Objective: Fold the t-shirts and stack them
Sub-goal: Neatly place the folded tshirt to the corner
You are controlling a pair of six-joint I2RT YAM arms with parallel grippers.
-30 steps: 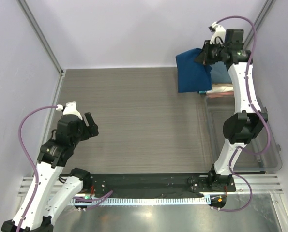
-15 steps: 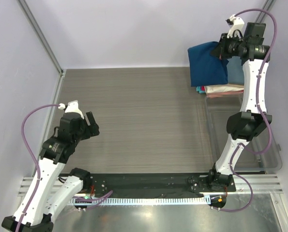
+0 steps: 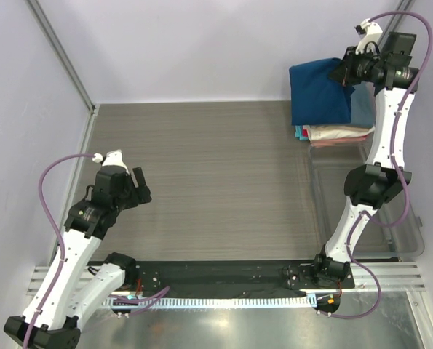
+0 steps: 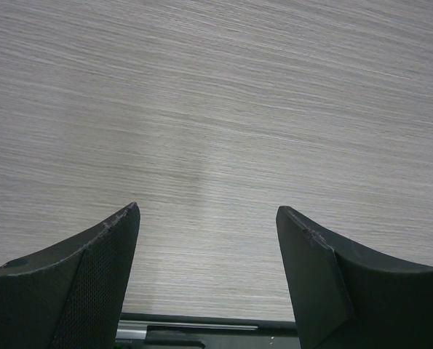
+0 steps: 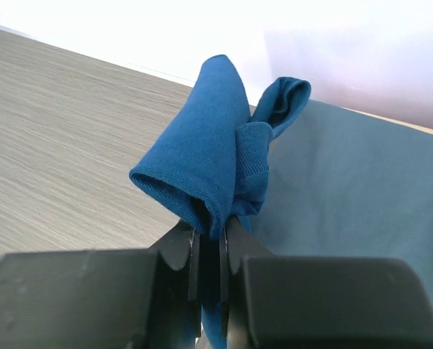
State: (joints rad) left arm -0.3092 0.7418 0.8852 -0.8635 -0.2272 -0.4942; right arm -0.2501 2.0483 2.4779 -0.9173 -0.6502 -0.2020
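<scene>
One tee (image 3: 318, 94) pinched by right gripper (image 5: 209, 234) over stack (image 3: 338, 134).
Lower it square before you release; left gripper (image 4: 207, 211) gapes idle.

**Top external:** fixed high above the near edge of the desk (image 3: 216, 167), facing down and forward to the back wall (image 3: 201, 51). Farthest and widest view.

**Left wrist:** mounted behind the left pincer (image 4: 207, 209), very near, facing down onto bare desk grain. The top view covers this patch too.

**Right wrist:** mounted behind the right pincer (image 5: 210, 231), close on the blue tee (image 5: 201, 160), facing the desk's far right corner. The top view covers this corner too.
</scene>
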